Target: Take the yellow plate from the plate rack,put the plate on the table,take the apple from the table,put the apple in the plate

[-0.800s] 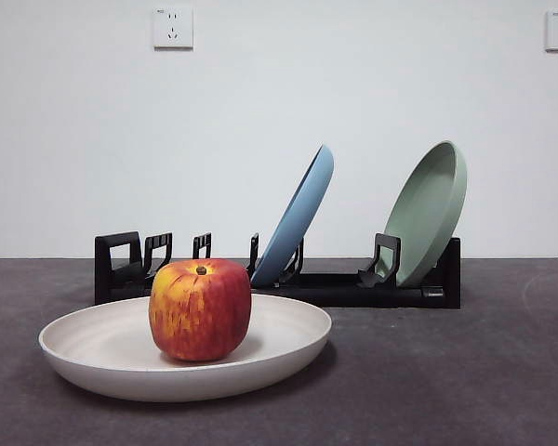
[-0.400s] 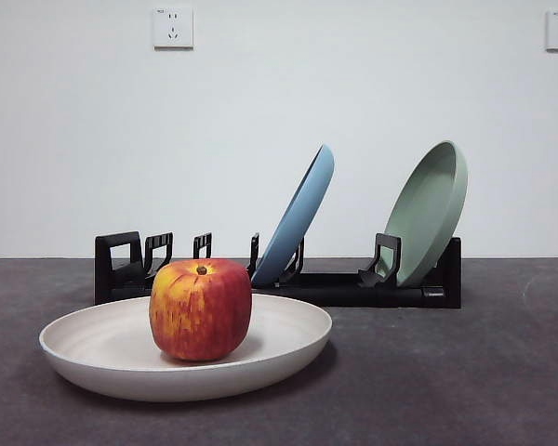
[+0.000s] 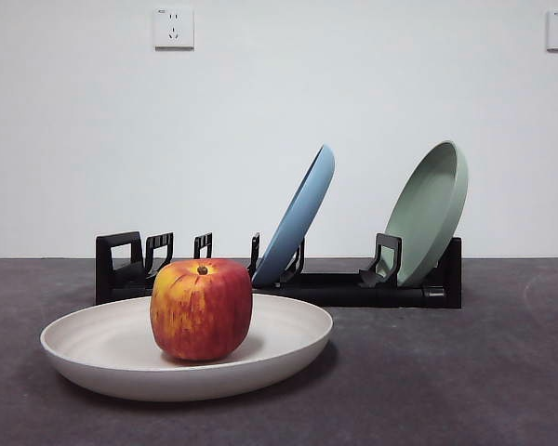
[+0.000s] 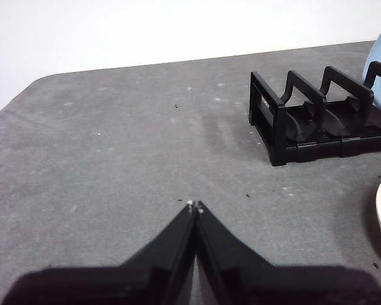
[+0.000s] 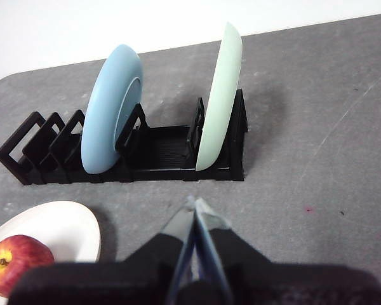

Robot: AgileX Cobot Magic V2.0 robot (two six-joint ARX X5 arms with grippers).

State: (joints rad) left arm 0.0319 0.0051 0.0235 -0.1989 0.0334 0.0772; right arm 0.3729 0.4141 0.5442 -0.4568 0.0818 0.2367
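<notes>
On the dark grey matte desk [image 3: 465, 390], the round red-and-yellow apple [image 3: 201, 309] is seen resting inside the cream shallow plate [image 3: 288, 346] before the black slotted rack [image 3: 353, 288], so both left gripper [image 4: 194, 207] and right gripper [image 5: 195, 206] are held clear, fingers closed on nothing.

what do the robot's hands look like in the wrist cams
Each hand ends in two matte black jaws that taper from a broad dark base to a narrow tip. On the left hand, the jaws are plain black, with pale specks at the tip. On the right hand, the inner faces look pale grey and shiny. No cables, markings or labels show. The front view shows neither arm.
</notes>
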